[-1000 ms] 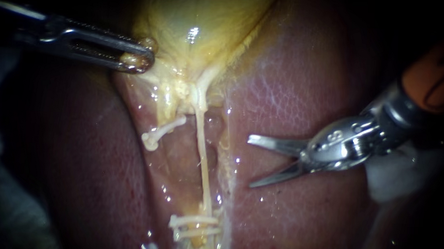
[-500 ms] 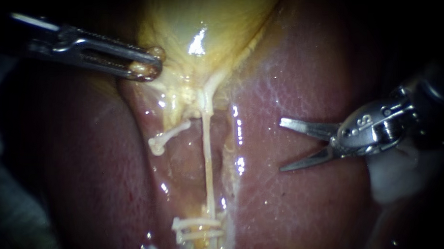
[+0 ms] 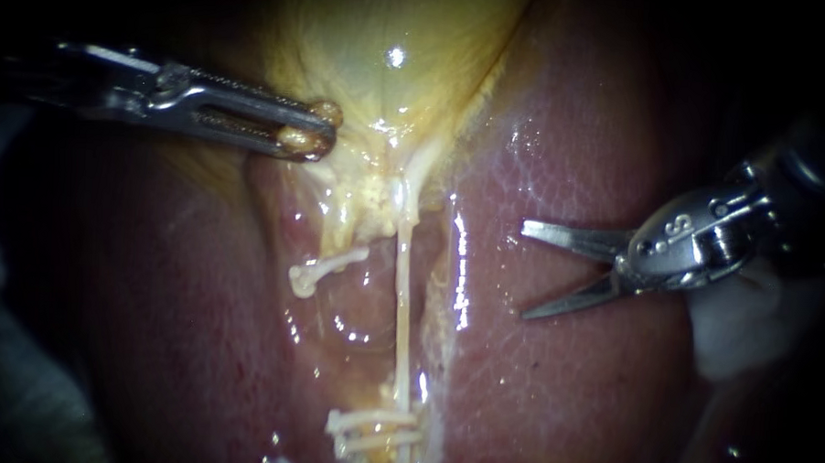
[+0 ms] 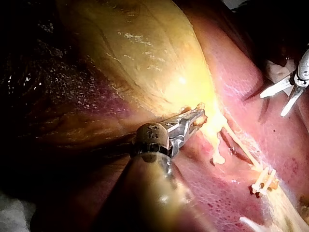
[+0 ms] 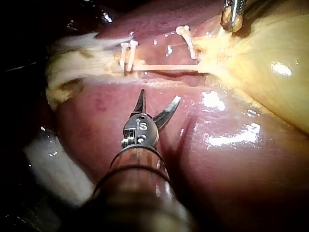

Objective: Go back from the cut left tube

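Endoscope view, and the right instrument (image 3: 524, 272) hangs over the liver (image 3: 563, 383) with its two pointed blades spread wide. Nothing sits between them, and they are well clear of both tubes. The cut left tube (image 3: 329, 263) is a short pale stub off the gallbladder (image 3: 392, 38) neck, its rounded free end lying loose. Just beside it the right tube (image 3: 403, 295) runs whole, straight down to the clips (image 3: 373, 432). Over on the left, the left instrument (image 3: 313, 135) has its jaws pinching the gallbladder's lower edge, yellow tissue bulging at the tips. Right wrist view agrees: blades parted, liver beneath, tubes ahead.
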